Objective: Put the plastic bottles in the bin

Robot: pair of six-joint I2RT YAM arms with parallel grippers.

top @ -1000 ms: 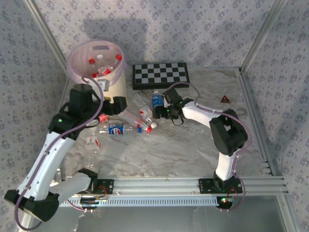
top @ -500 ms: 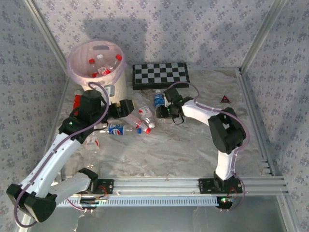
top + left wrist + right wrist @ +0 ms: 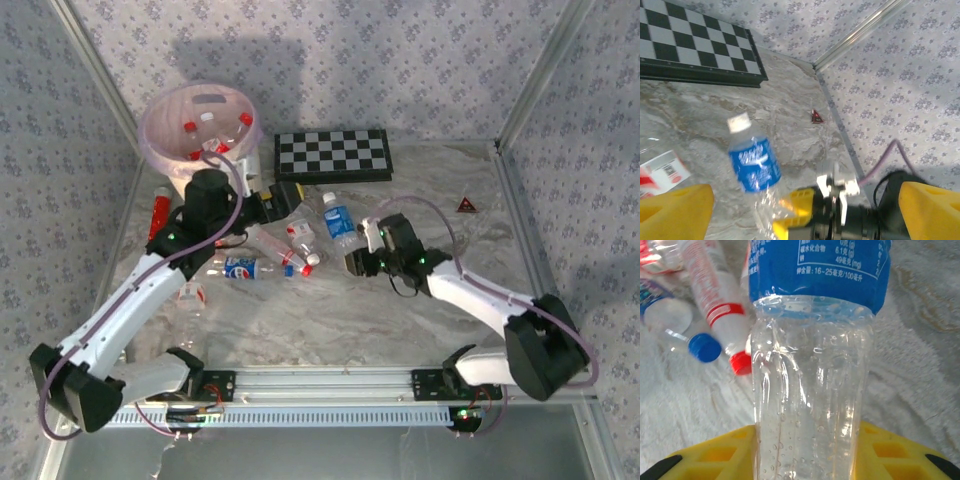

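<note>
My right gripper (image 3: pixel 356 262) (image 3: pixel 810 455) is shut on the clear lower body of a blue-labelled, white-capped bottle (image 3: pixel 337 222) (image 3: pixel 810 390) (image 3: pixel 754 162), its cap pointing toward the chequered board. My left gripper (image 3: pixel 287 194) (image 3: pixel 800 205) hovers open and empty just right of the bin (image 3: pixel 152 118), facing that bottle. The cream bin with its pink liner holds several red-capped bottles (image 3: pixel 205 140). More bottles lie on the table: a Pepsi-labelled one (image 3: pixel 240 268), one with a red cap, and one with a red label (image 3: pixel 190 293).
The black-and-white chequered board (image 3: pixel 333 155) (image 3: pixel 695 47) lies at the back centre. A long red cylinder (image 3: pixel 159 212) rests left of the bin. A small red triangle (image 3: pixel 466 205) (image 3: pixel 816 117) sits at the right, by the metal frame rail (image 3: pixel 520 225).
The right arm has drawn back toward the near right, taking the blue-labelled bottle with it. The left gripper has swung right, from the bin's foot to beside the board.
</note>
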